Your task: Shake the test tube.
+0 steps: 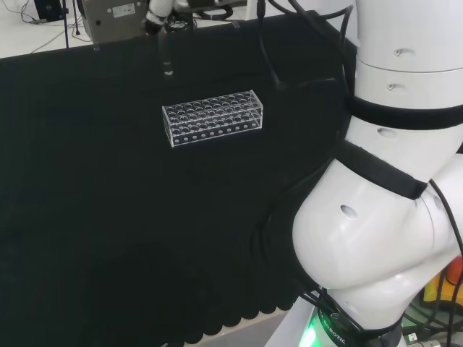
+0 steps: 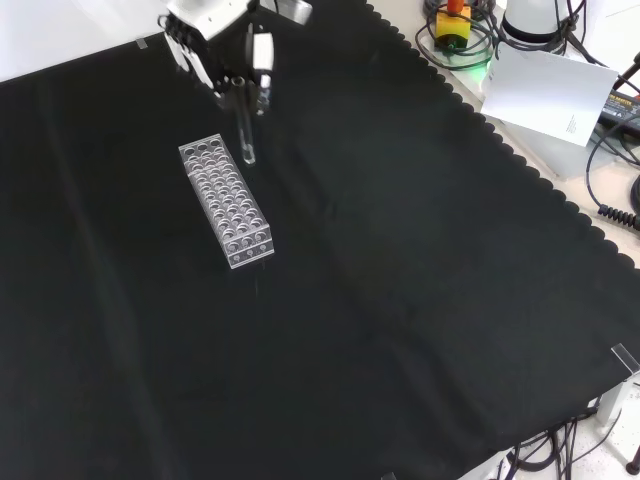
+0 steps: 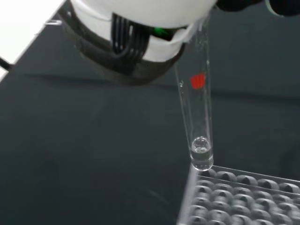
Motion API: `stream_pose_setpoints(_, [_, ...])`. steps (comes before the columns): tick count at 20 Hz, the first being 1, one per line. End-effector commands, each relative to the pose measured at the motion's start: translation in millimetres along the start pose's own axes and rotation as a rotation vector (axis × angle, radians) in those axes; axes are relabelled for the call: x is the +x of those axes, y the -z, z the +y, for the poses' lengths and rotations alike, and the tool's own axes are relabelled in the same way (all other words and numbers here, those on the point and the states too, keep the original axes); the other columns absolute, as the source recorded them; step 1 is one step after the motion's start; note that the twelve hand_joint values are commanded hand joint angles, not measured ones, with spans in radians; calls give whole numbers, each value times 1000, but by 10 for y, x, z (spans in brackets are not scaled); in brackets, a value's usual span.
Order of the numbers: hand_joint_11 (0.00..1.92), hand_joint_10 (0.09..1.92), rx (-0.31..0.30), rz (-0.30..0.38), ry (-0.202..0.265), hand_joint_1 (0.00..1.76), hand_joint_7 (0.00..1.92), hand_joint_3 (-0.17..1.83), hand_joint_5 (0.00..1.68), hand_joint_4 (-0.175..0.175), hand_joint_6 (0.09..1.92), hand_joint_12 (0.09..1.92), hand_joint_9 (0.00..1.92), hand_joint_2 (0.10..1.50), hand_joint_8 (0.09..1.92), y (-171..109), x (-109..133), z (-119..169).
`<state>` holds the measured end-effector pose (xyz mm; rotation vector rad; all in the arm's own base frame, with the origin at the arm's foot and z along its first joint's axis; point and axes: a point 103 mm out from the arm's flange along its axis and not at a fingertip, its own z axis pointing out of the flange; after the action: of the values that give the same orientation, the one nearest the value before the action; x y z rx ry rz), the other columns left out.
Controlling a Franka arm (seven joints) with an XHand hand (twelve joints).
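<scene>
The test tube [image 2: 245, 125] hangs from the hand [image 2: 215, 35] with its long axis close to upright, mouth end up among the fingers and rounded bottom pointing down. In the front view its lower end sits just beside the far end of the clear rack [image 2: 225, 200], above the cloth [image 2: 400, 300] and, as far as can be judged, clear of the rack's holes. The wrist view shows the same: the tube's bottom hovers just off one end of the rack, with a little clear liquid seemingly pooled at the base and a red mark higher up the glass.

The hand's fingers are curled around the tube's upper part, pinching it; nothing else is in its hold.

In the head view the hand is near the cloth's far edge, beyond the rack.

A shake will likely need the tube lifted farther from the rack first.
</scene>
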<state>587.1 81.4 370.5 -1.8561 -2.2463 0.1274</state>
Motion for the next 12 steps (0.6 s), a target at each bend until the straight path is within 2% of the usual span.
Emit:
stream_pose_setpoints(1, [1462,168,4,-67,-143,1243,1898,622,1573,-175,87,710,1816,607,172,76,-637,-180])
stream_pose_setpoints(3, [1462,168,-1,-84,-192,1243,1898,622,1573,-175,87,709,1816,607,172,126,-831,-232])
stream_pose_setpoints(7, [1461,167,-3,-88,-271,1243,1898,622,1573,-175,87,709,1816,606,171,177,-1067,-288])
stream_pose_setpoints(9, [1461,167,-3,-89,-282,1243,1899,622,1573,-175,87,709,1817,606,171,176,-1075,-282])
stream_pose_setpoints(12, [1461,167,-5,-77,-264,1243,1899,622,1573,-175,87,709,1817,606,170,167,-1021,-250])
